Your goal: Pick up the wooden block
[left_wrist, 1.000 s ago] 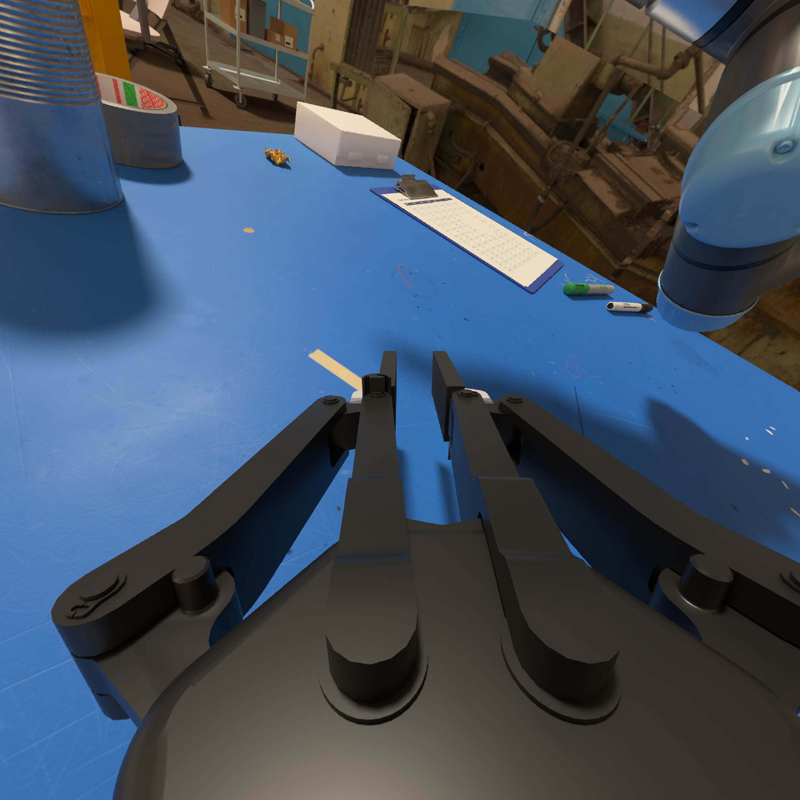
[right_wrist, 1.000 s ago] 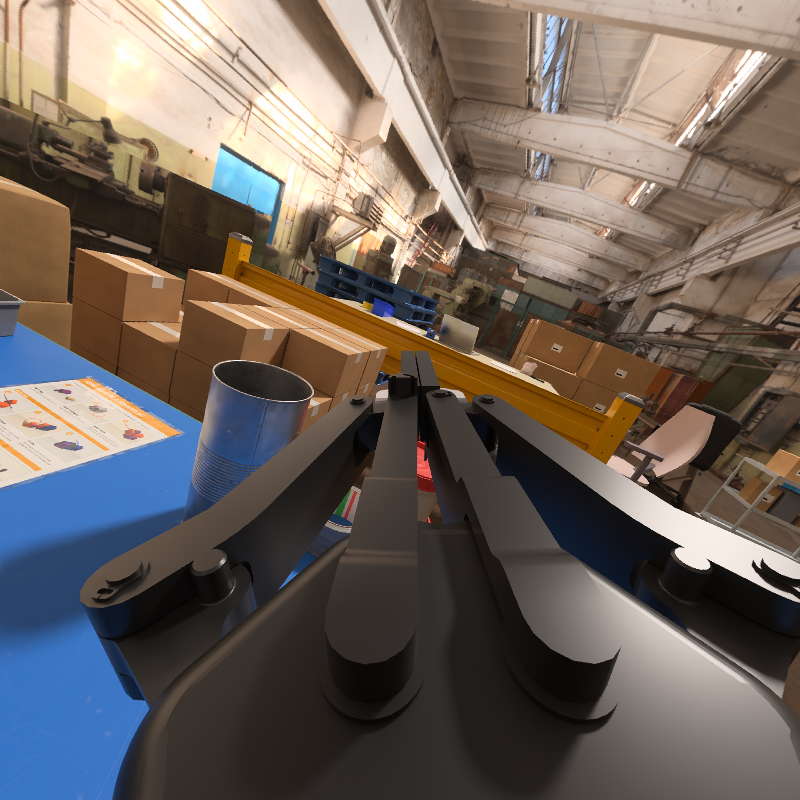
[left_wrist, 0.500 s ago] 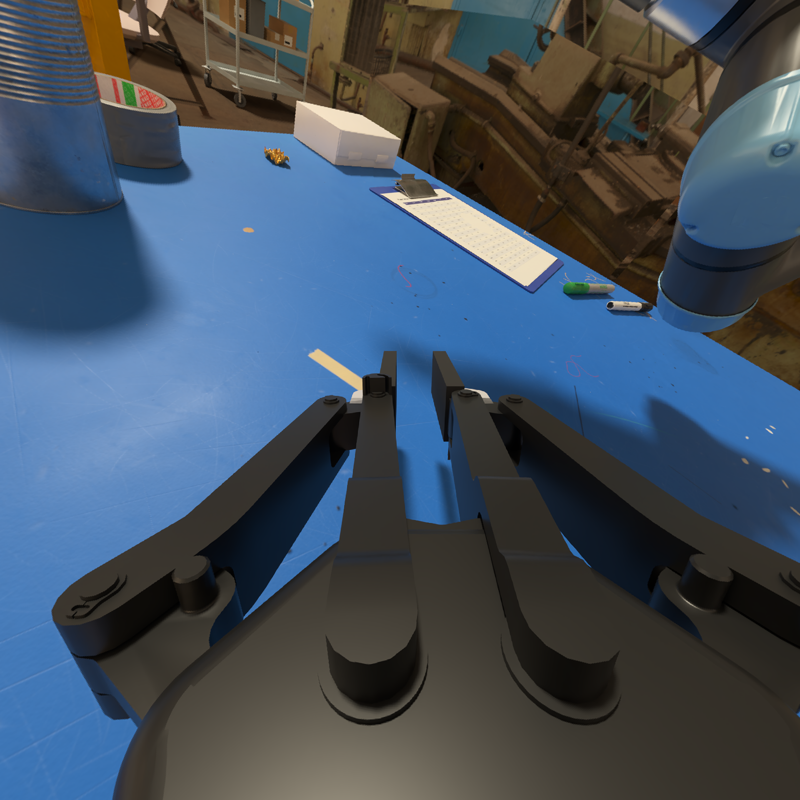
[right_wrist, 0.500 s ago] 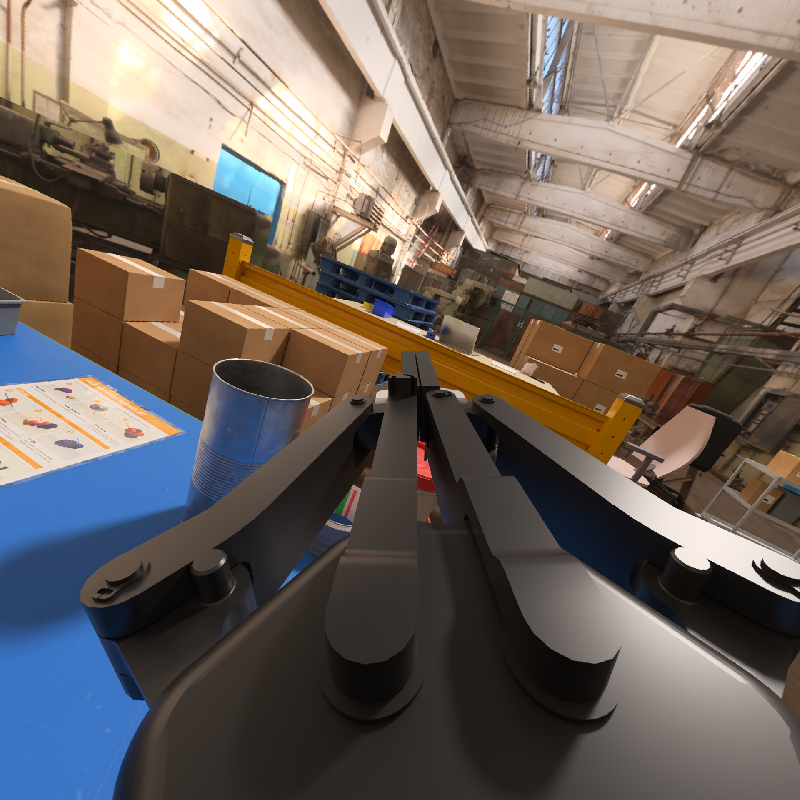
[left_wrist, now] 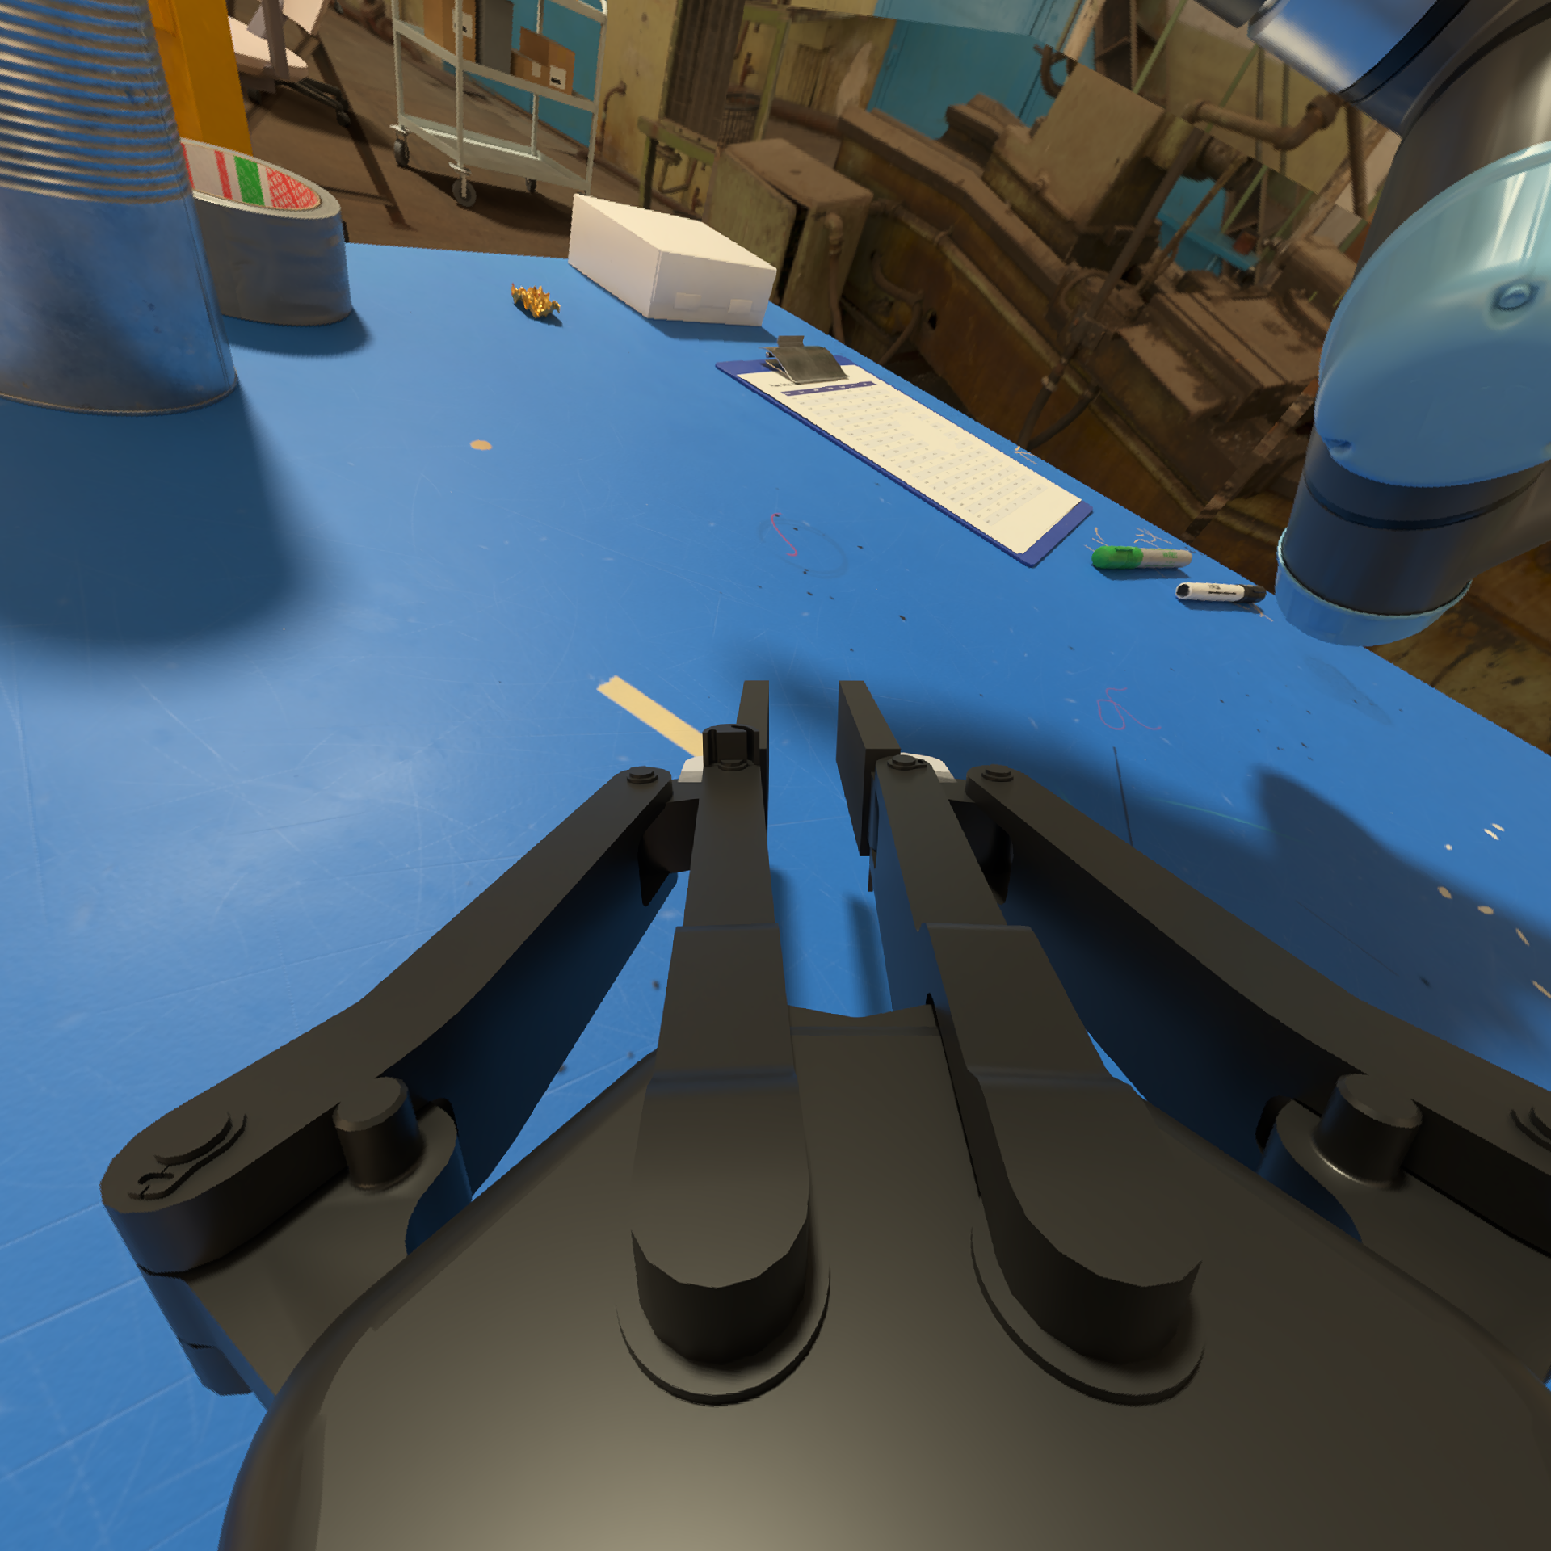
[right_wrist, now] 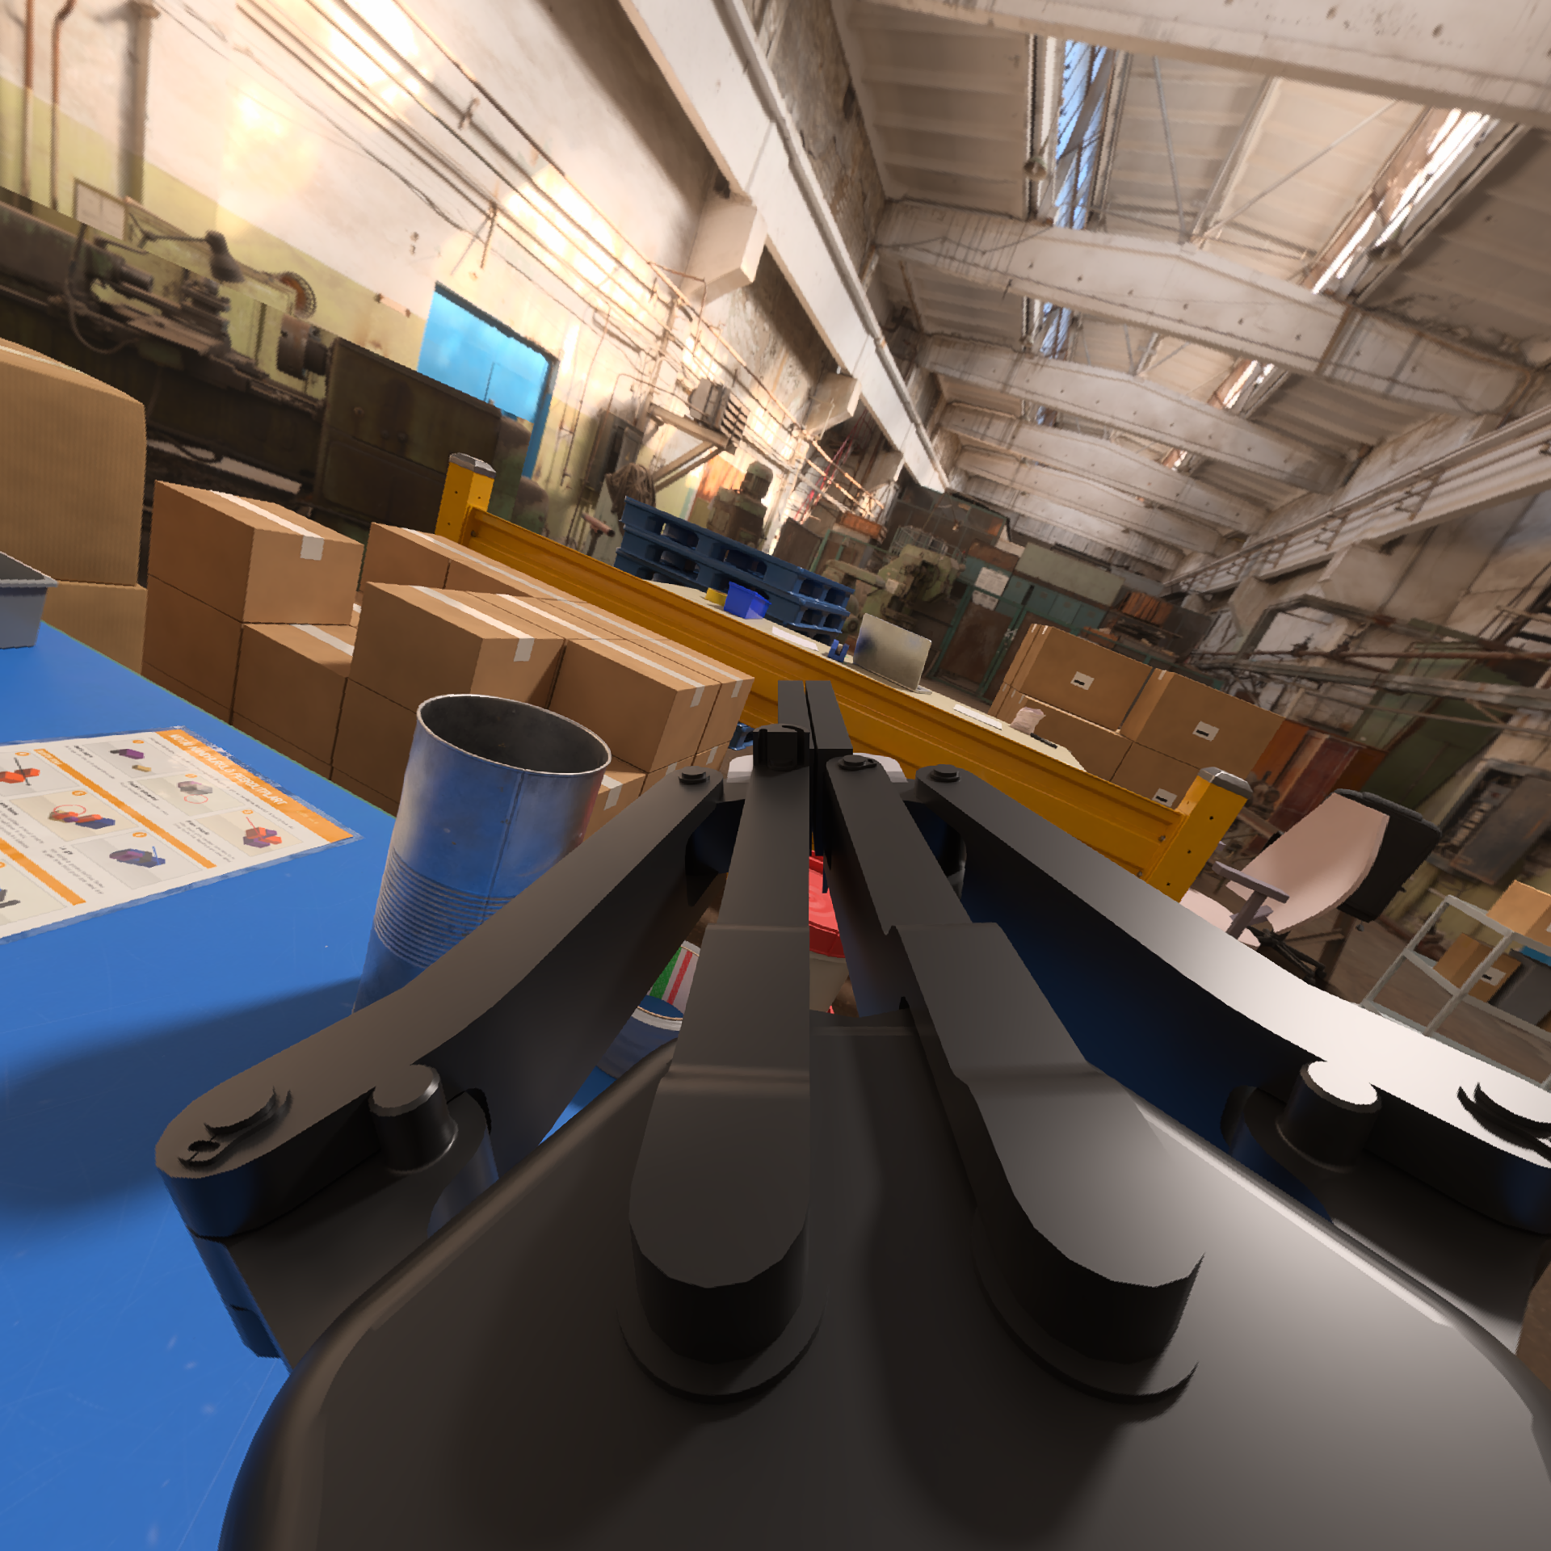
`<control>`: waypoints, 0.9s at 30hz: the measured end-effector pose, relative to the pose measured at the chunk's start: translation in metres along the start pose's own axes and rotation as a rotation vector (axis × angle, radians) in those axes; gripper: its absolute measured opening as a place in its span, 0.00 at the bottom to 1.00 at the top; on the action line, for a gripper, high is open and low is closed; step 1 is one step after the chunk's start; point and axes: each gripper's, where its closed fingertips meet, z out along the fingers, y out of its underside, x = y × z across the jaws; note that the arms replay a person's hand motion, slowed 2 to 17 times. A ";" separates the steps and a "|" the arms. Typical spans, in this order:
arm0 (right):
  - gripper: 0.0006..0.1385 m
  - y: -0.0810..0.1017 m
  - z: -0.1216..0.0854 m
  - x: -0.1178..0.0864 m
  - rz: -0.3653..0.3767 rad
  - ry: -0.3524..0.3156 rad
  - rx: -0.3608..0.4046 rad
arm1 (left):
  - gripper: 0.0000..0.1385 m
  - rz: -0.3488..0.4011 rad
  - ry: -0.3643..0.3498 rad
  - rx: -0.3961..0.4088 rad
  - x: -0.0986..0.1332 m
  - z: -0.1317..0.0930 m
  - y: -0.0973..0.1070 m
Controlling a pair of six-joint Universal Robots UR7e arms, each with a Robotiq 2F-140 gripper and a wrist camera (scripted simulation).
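Note:
I see no clear wooden block in either view. A thin pale tan strip (left_wrist: 642,709) lies flat on the blue table (left_wrist: 420,797); its near end is hidden behind my left gripper's left finger. I cannot tell whether it is the block. My left gripper (left_wrist: 801,697) hovers low over the table. Its fingers stand a narrow gap apart with only blue table showing between them. My right gripper (right_wrist: 804,697) is shut with its fingertips touching. It is empty and points up and outward past the table's edge.
In the left wrist view a ribbed metal cylinder (left_wrist: 84,252) and a tape roll (left_wrist: 268,243) stand far left. A white box (left_wrist: 671,260), a clipboard (left_wrist: 915,453) and two markers (left_wrist: 1137,556) lie along the far edge. The other arm (left_wrist: 1427,420) hangs at right. In the right wrist view the cylinder (right_wrist: 495,822) stands beside a printed sheet (right_wrist: 143,822).

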 end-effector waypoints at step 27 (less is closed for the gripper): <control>0.00 -0.001 -0.002 -0.002 -0.012 -0.012 0.007 | 0.16 -0.002 0.001 -0.002 0.000 0.000 0.000</control>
